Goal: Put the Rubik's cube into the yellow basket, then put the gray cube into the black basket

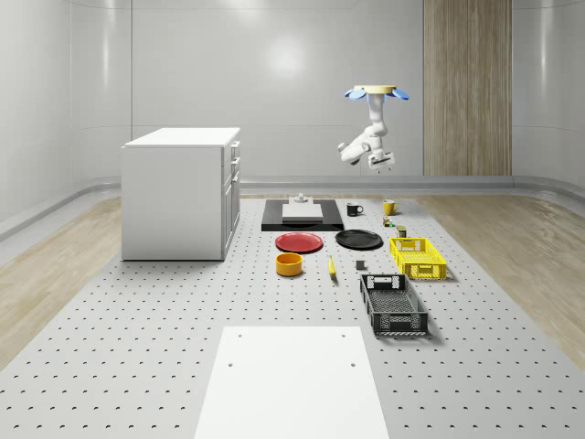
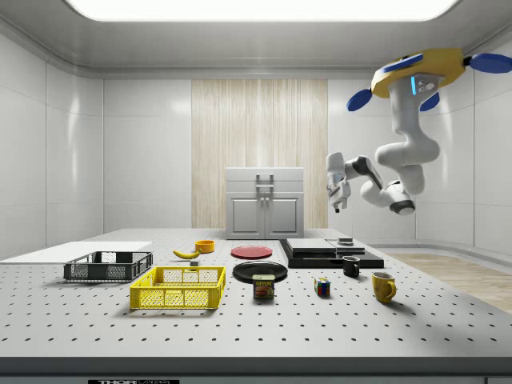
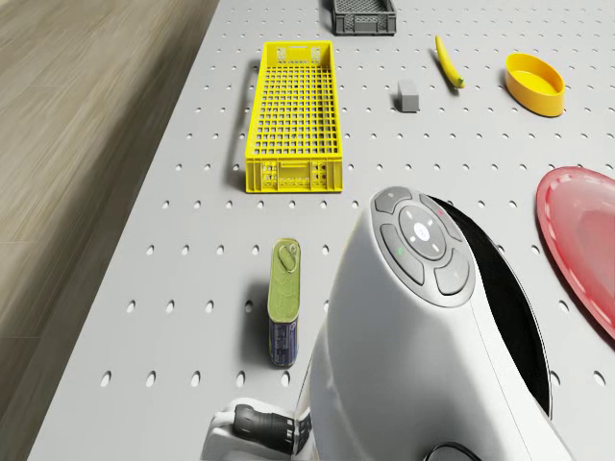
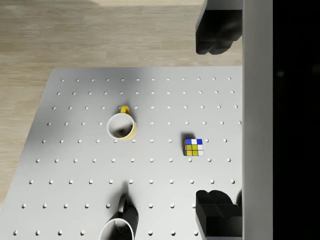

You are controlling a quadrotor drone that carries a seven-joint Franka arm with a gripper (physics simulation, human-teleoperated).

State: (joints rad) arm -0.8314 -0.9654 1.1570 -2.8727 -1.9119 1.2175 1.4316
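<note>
Currently, reading the side view from its left, the black slatted plastic basket (image 2: 108,266) is sitting at the far left of the perforated grey counter (image 2: 240,328), the yellow lattice plastic basket (image 2: 179,288) is lying just beside it, a small tin can (image 2: 264,286) is standing next, then the small multicoloured Rubik's cube (image 2: 322,287), then a yellow ceramic mug (image 2: 383,286), with a black mug (image 2: 351,266) behind. The quadrotor drone (image 2: 420,72) is hovering high over the counter's right end, its white arm curling down so that the end effector (image 2: 336,188) is hanging well above the cube, released, with its fingers (image 4: 215,32) spread wide and holding nothing. The risk, as I judge it, is in the long descent: any drift while hovering could be carrying the fingers onto the yellow mug or the can, both near the cube, or nudging the cube aside before closing. In the wrist view the Rubik's cube (image 4: 193,147) is resting flat and alone on the counter, showing blue, white, yellow and green squares on top, apart from both mugs. The small plain gray cube (image 3: 408,94) is lying between the yellow basket (image 3: 294,115) and a yellow banana (image 3: 448,61), untouched.
</note>
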